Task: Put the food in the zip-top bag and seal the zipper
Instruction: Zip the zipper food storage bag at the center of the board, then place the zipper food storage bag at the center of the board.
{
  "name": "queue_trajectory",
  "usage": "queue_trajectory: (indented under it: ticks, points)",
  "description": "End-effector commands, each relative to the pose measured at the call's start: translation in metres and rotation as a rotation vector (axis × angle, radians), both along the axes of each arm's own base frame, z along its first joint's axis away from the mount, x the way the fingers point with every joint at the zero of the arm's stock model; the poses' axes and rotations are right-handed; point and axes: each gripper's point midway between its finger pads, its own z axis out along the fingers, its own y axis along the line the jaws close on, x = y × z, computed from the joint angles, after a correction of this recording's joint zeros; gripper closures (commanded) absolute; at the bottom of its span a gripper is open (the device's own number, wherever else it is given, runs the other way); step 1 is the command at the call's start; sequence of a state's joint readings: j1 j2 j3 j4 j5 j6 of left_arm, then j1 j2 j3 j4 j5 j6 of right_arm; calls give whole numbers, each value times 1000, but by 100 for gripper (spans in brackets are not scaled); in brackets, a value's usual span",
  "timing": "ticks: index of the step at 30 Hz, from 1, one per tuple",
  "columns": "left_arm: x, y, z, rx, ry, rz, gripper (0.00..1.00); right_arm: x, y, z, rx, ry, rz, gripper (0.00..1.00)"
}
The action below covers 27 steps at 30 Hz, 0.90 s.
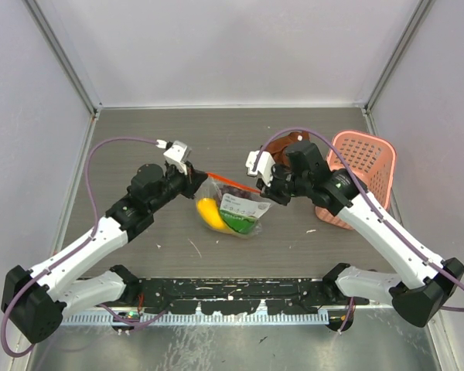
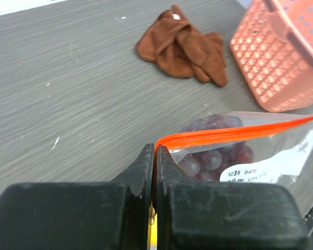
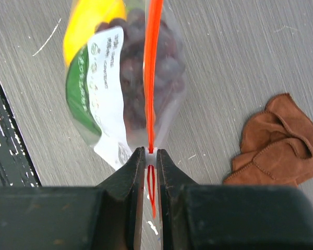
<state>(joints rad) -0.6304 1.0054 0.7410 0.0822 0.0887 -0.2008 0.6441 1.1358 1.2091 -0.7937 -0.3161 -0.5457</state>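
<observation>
Grey wood-grain table [image 1: 139, 131], pale walls [image 1: 232, 46] on three sides. Left gripper [image 2: 155, 156] and right gripper [image 3: 151, 156] each clamped on an end of the zipper [image 2: 235, 134]; zip-top bag [image 1: 246, 209], food [image 1: 209, 212] inside, spans between them. Brown cloth [image 2: 185, 44] lies beyond both.

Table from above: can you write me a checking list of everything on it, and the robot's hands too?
Surface: grey wood-grain table, a few white flecks.
Job's things: zip-top bag lies between the arms, holding a yellow fruit and purple grapes with a green-and-white label. Its orange zipper is stretched between both hands; cannot tell if it is fully sealed.
Clutter: brown cloth, crumpled; pink basket at the right.
Grippers: left hand shut on one zipper end; right hand shut on the other.
Cables: left purple cable and right purple cable loop above the arms.
Surroundings: pale walls.
</observation>
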Motion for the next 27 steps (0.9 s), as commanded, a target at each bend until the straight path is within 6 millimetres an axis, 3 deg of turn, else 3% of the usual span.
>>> queue_trajectory:
  ticks: [1, 11, 16, 23, 27]
  points:
    - [26, 43, 39, -42, -78, 267, 100, 1, -20, 7, -17, -21, -98, 99]
    - [36, 79, 26, -37, -2, 451, 100, 3, -39, 5, -57, -32, -182, 99]
    - [43, 71, 33, -60, 8, 413, 100, 12, -35, 10, -59, -55, -174, 99]
    - [68, 51, 54, -56, -26, 371, 100, 65, -30, 27, -83, -157, -229, 100]
    - [91, 48, 73, -65, -68, 385, 100, 111, -36, 61, -50, -311, -334, 99]
